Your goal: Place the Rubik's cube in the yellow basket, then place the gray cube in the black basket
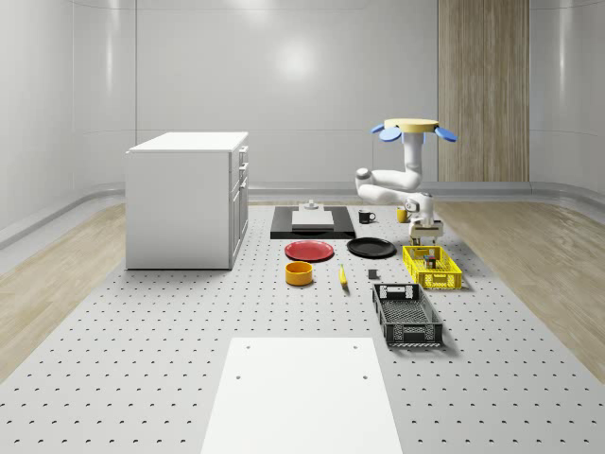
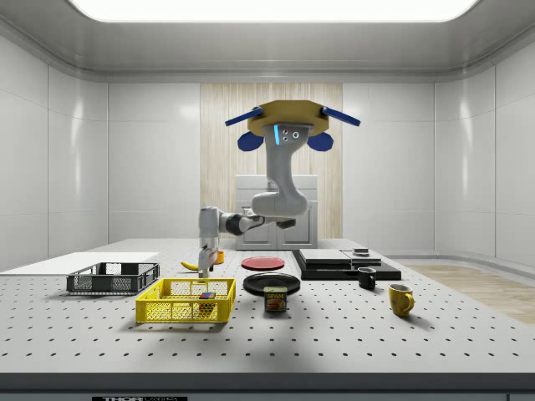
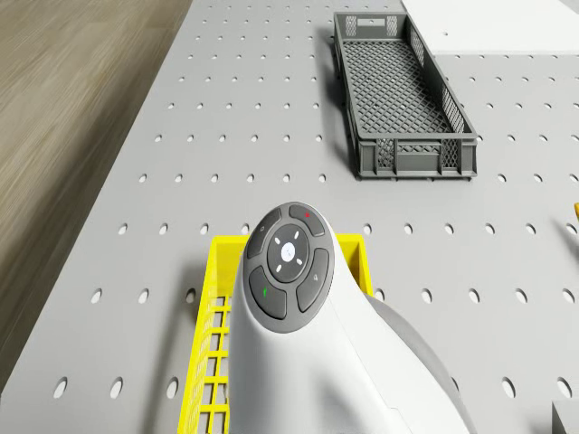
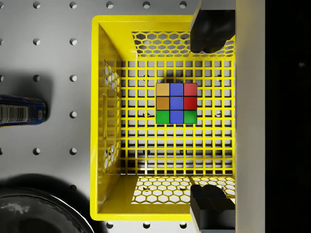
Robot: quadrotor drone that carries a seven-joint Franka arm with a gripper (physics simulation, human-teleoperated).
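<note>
Rubik's cube [image 4: 177,103] lies inside the yellow basket [image 4: 104,104]; gripper [image 4: 210,116] hangs above, fingers spread wide and empty; drone hovers over it; gray cube and black basket [image 1: 407,316] remain.

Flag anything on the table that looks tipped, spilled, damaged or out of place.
Nothing stands out. The Rubik's cube lies flat on the floor of the yellow basket, under the open gripper of the hovering drone. The black basket sits upright, and the red plate lies flat.
</note>
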